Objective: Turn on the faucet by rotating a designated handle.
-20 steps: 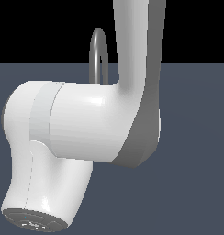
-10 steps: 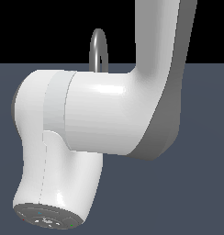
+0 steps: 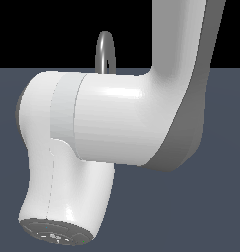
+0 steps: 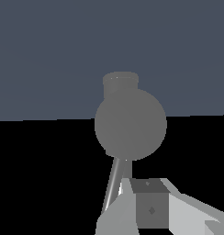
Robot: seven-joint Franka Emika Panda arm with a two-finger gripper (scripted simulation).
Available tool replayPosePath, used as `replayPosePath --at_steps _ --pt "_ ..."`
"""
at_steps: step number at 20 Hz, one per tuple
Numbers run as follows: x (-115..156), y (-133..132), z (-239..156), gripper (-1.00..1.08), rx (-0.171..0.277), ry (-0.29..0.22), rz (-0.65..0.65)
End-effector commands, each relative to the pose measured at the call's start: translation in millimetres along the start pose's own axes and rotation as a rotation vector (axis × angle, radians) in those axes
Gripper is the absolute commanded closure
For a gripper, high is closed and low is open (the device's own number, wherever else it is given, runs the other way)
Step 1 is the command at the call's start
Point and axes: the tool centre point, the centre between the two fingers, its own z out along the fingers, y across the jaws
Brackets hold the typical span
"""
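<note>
In the exterior view only the top of the faucet's grey curved spout point(image 3: 105, 51) shows above the big white arm point(image 3: 117, 123); its base, the handle and my gripper are hidden behind the arm. In the wrist view the faucet point(image 4: 130, 123) is a round grey body with a short cylinder behind it. A thin grey rod, the spout point(image 4: 114, 182), runs from that body toward my gripper point(image 4: 143, 195) and passes close beside one of its fingers point(image 4: 150, 209). I cannot tell whether they touch. The fingers sit at the frame's edge, and no gap between them shows clearly.
The flat dark blue-grey floor point(image 3: 225, 206) surrounds the faucet, with black background beyond it. The white arm's elbow and its end cap point(image 3: 53, 234) fill most of the exterior view.
The arm has swung toward the exterior view's right and looms larger in that view. The spout's top has stayed in place.
</note>
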Motion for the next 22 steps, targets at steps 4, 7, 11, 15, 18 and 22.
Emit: replayPosePath --at_steps 4,7,11,15,18,22 --pt "3.7 -30.7 1.5 1.08 -0.011 -0.005 -0.018" --pt "4.6 -41.3 2.1 1.08 -0.014 -0.01 -0.021" --pt "5.4 -51.8 2.8 1.08 -0.016 -0.016 -0.024" --pt "6.0 -46.5 -0.3 1.08 0.075 -0.02 0.004" --pt "12.4 -49.7 0.2 1.08 0.062 -0.02 0.0" --pt "21.0 -53.9 0.9 1.08 0.044 -0.019 -0.006"
